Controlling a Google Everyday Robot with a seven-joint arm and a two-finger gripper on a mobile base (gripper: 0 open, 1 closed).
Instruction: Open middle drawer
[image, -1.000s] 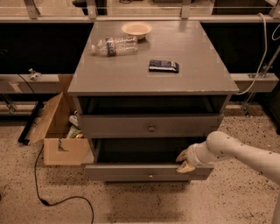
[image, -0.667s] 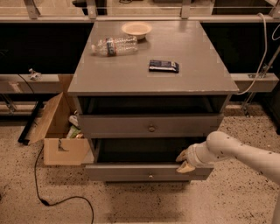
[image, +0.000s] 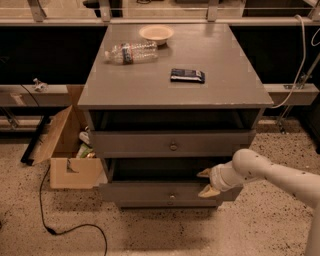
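My arm (image: 280, 175) reaches in low from the right, wrist pointing left. My gripper (image: 206, 182) sits at the right end of the middle drawer (image: 145, 192), fingers spread apart, one over the dark inside, one on the front. That drawer's sticking out partway.

Dim, warm-brown light overall, low contrast. Main light comes from above. The flat gray-painted wooden cabinet top (image: 150, 85) is the brightest big surface after the floor, w/ a paler sheen toward its far edge by the shallow cream round bowl (image: 156, 34). The clear crumpled plastic bottle (image: 131, 52) shows small glints. Inside of the gray-painted wooden middle drawer (image: 150, 191) is nearly black, shaded by the drawer above. The tan-tipped two-finger gripper (image: 206, 182), at that drawer's right front, is lit on top, tips apart, undersides dark. Soft shadow on the speckled stone floor (image: 150, 235) near the cabinet base. Recesses far left and far right go black. Fine detail looks soft throughout.
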